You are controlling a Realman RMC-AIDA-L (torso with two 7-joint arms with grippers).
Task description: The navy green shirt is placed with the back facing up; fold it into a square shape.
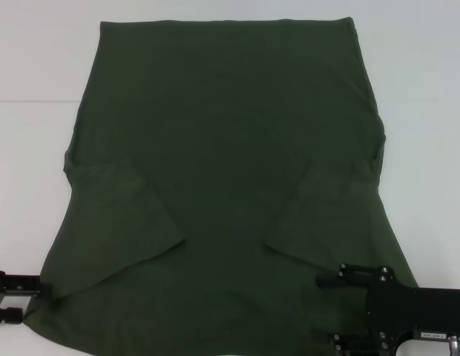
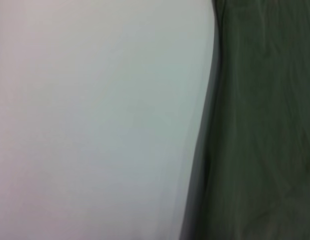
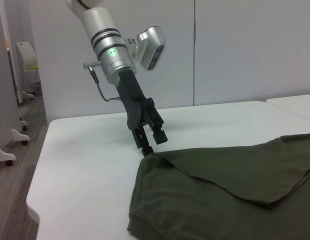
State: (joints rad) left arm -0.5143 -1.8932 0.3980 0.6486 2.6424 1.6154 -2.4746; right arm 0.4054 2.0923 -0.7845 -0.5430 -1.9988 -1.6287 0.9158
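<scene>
White table [image 1: 430, 111] carries the navy green shirt [image 1: 222, 185], sleeves folded inward. Left tool [image 3: 147, 149] open at its near-left corner; right tool [image 1: 326, 311] over near-right hem, also open.

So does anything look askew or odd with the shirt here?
Nothing damaged. The navy green shirt lies flat on the white table, both sleeves already folded in. The left gripper is open at its near left corner; the right gripper rests over the near right edge.
</scene>
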